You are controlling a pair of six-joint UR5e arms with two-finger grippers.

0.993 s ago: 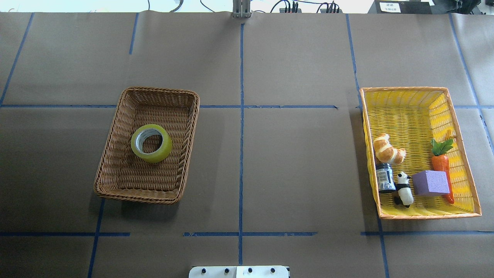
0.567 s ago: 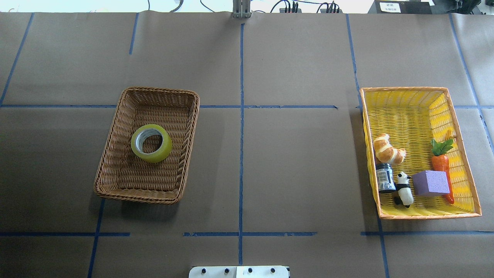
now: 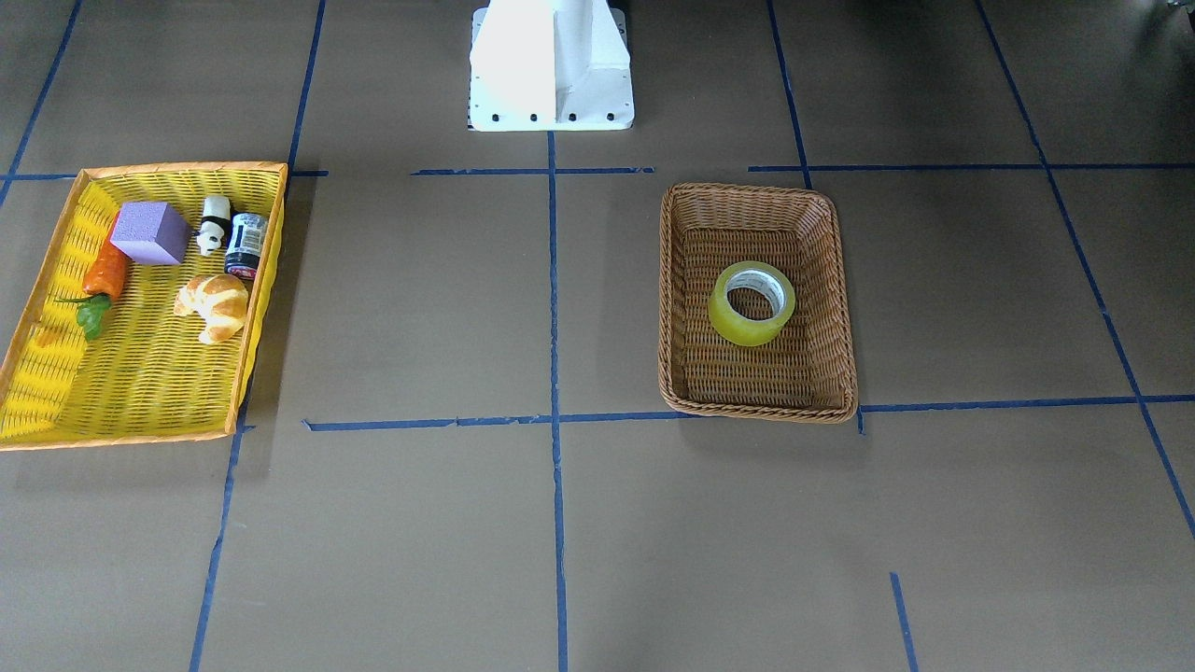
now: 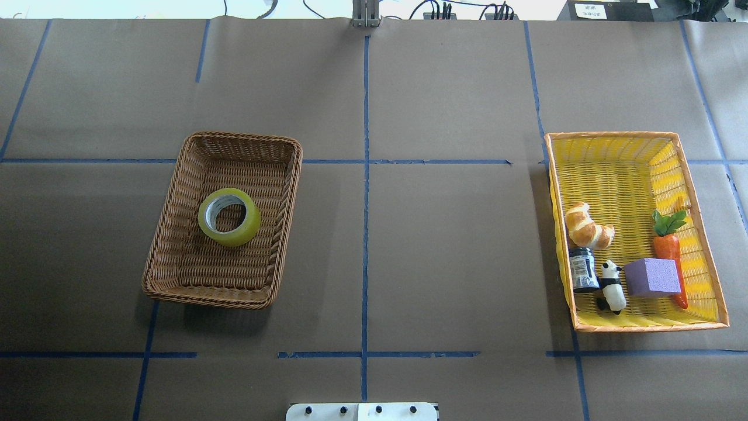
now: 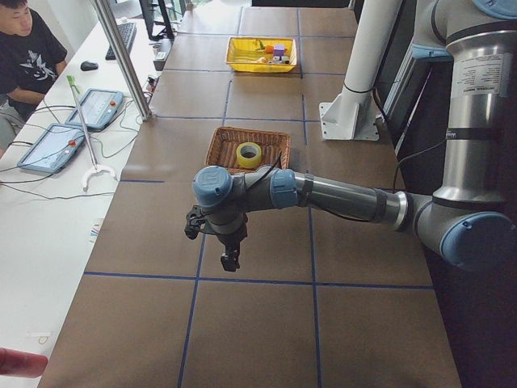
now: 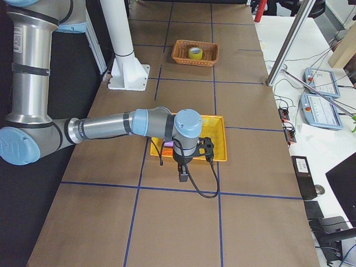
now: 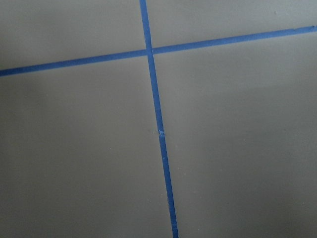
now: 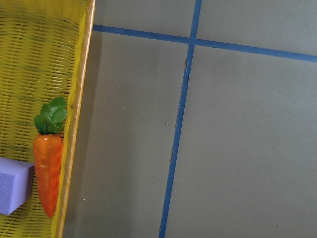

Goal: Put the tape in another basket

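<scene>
The yellow-green tape point(image 4: 229, 217) lies flat in the middle of the brown wicker basket point(image 4: 207, 295) on the table's left half. It also shows in the front view point(image 3: 752, 303), inside that basket point(image 3: 756, 403). Neither gripper shows in the overhead or front view. In the left side view my left gripper point(image 5: 230, 259) hangs over bare paper, on the near side of the wicker basket point(image 5: 218, 145). In the right side view my right gripper point(image 6: 183, 172) hangs over bare paper, on the near side of the yellow tray point(image 6: 219, 139). I cannot tell whether either is open or shut.
The yellow orange-rimmed tray point(image 4: 643, 325) at the right holds a croissant point(image 4: 588, 226), a black jar point(image 4: 583, 269), a panda figure point(image 4: 612, 286), a purple block point(image 4: 653, 276) and a carrot point(image 4: 668, 248). The robot's white base point(image 3: 551, 65) stands mid-table. Blue tape lines cross the brown paper.
</scene>
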